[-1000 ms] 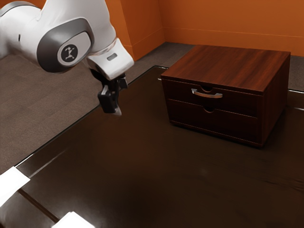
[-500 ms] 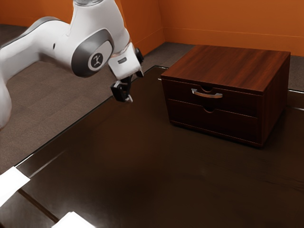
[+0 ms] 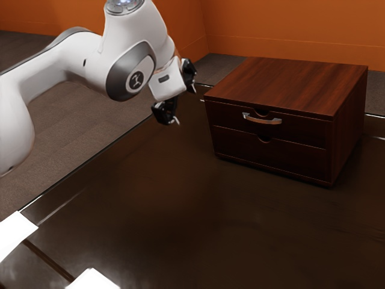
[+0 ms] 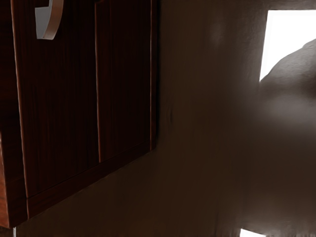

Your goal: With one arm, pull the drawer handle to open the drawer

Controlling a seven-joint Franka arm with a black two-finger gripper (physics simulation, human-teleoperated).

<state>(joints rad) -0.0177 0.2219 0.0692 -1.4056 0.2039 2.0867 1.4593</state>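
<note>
Surface: dark glossy table [image 3: 180, 217], reflective, sits on grey-brown carpet [image 3: 54, 126]. Orange walls [image 3: 289, 24] at the back, with a corner column behind the arm [image 3: 78, 66].

Task thing: dark wood cabinet [image 3: 295, 84] on the table toward the exterior view's right, two drawer fronts stacked. Top drawer [image 3: 307, 129] is shut, front flush with the carcass. Its curved metal handle [image 3: 261, 119] sits centred just under a notch in the upper edge. Lower drawer [image 3: 277, 155] is flush too. From the wrist view the handle [image 4: 48, 22] shows at the frame's edge, with the cabinet front [image 4: 74, 98] and the table [image 4: 197, 148] beside it.

Gripper [image 3: 168, 116]: hangs in the air above the table, at the exterior view's left of the cabinet, about level with the top drawer, apart from it. Can't tell how wide it's set from here (too small and dark against the table).

Around: two white patches at the near table corner, [image 3: 13, 233] and [image 3: 90, 280], well apart from the cabinet.

Clearance: open table between gripper and handle. The table's far edge runs just behind the gripper; wide bare surface in front of the cabinet.
</note>
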